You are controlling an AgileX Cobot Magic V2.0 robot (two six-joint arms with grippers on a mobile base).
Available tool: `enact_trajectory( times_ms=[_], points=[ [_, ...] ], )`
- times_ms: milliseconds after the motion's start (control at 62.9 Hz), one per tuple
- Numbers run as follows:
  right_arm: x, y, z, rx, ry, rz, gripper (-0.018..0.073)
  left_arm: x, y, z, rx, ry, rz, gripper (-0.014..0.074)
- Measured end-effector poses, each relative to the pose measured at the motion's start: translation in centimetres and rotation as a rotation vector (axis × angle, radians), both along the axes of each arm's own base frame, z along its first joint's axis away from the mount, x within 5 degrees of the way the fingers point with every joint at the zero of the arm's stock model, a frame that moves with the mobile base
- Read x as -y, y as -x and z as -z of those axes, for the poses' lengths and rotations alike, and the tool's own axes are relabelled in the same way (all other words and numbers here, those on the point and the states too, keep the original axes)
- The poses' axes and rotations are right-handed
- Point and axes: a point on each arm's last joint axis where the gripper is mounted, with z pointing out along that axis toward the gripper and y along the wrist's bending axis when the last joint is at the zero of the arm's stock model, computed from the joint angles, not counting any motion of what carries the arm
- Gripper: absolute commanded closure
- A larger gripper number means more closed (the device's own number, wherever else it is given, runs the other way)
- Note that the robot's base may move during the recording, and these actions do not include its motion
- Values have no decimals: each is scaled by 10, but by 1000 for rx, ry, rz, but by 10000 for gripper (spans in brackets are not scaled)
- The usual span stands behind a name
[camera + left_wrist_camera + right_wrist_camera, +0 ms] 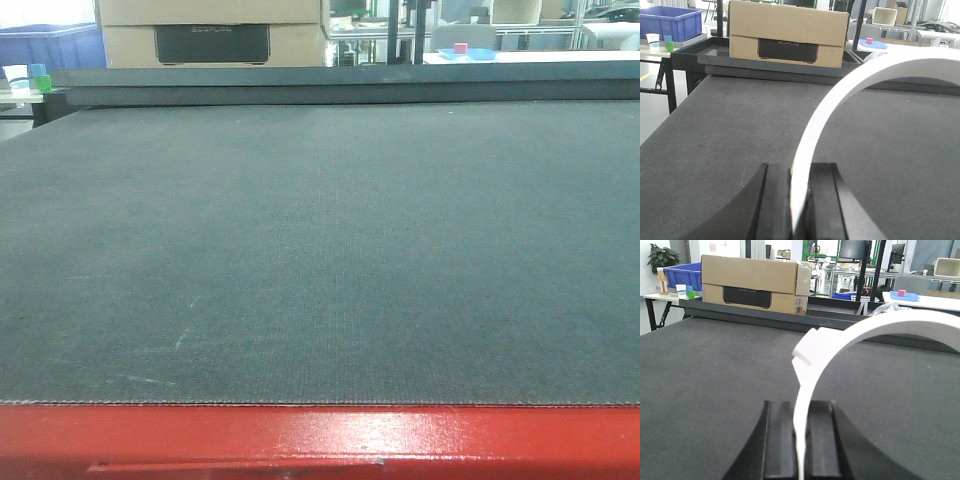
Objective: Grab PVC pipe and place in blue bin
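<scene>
black left tool (800, 200), black right tool (799, 440)

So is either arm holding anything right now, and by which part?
Both. Left gripper is shut on the lower end of a white curved strip; right gripper likewise. One piece or two: cannot tell.

We see a dark grey mat (320, 250) edged in red (320, 435), a cardboard box (787, 32) on the black shelf (705, 52) behind it, small cups (668, 45) on a side table, and a potted plant (662, 255).
</scene>
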Motion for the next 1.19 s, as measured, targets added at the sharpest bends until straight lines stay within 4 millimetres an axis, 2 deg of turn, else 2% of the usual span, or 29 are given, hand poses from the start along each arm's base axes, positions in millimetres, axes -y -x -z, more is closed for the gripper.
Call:
enact_trajectory(
  times_ms=[1192],
  points=[
    [0, 0, 0, 0, 0, 0, 728, 0, 0, 0, 0, 0, 0, 707]
  ],
)
